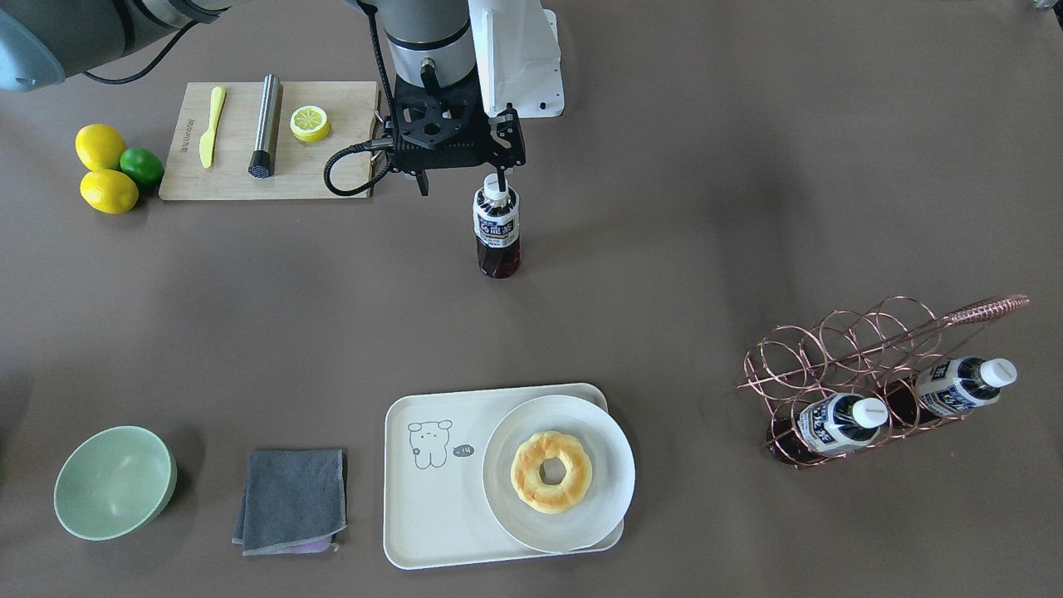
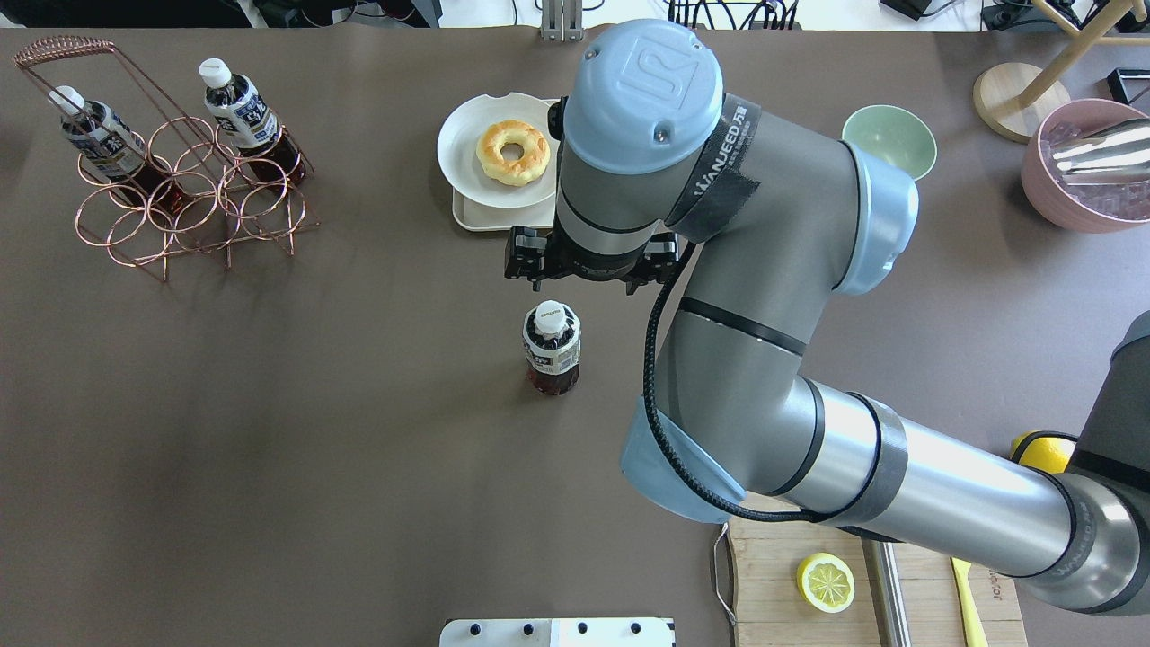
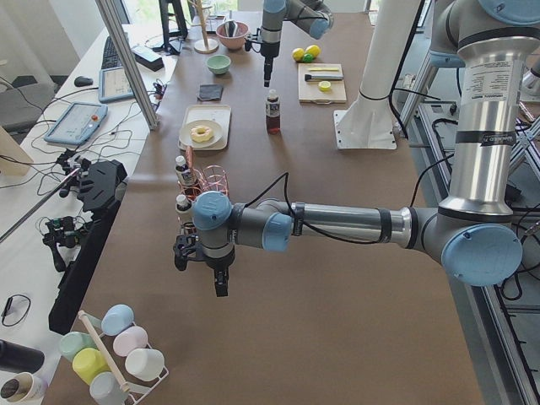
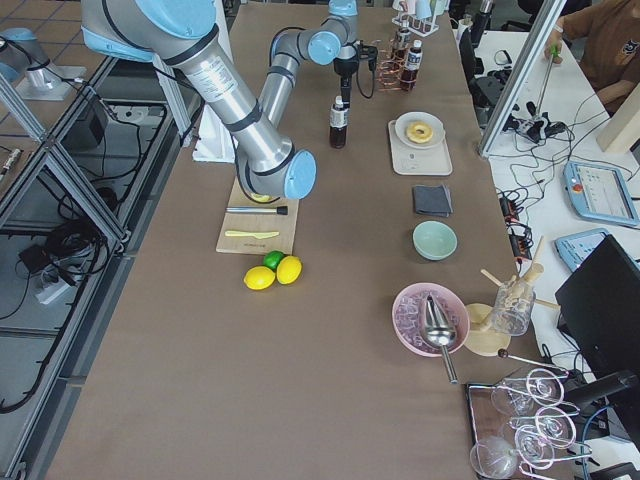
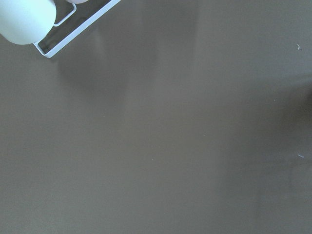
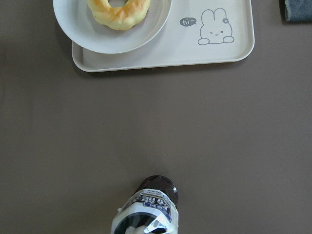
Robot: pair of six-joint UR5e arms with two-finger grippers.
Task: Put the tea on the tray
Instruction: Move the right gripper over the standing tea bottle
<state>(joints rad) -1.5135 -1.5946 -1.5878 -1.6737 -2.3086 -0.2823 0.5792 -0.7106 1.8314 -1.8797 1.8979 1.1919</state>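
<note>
A tea bottle [image 1: 497,228] with a white cap stands upright on the bare table, in the middle; it also shows in the right wrist view [image 6: 148,212]. My right gripper [image 1: 462,187] hangs just above it, open and empty, clear of the cap. The cream tray [image 1: 432,507] lies across the table from the robot. It carries a round white plate [image 1: 610,498] with a doughnut [image 1: 551,472]. Two alike bottles [image 1: 839,423] sit in a copper wire rack [image 1: 872,349]. My left gripper [image 3: 221,287] hangs over bare table far off. I cannot tell whether it is open.
A wooden board [image 1: 332,166] with a yellow knife, steel cylinder and lemon half lies beside my right arm. Lemons and a lime [image 1: 108,170], a green bowl [image 1: 115,482] and a grey cloth [image 1: 292,498] lie on that side. A cup rack [image 3: 114,354] stands near my left gripper.
</note>
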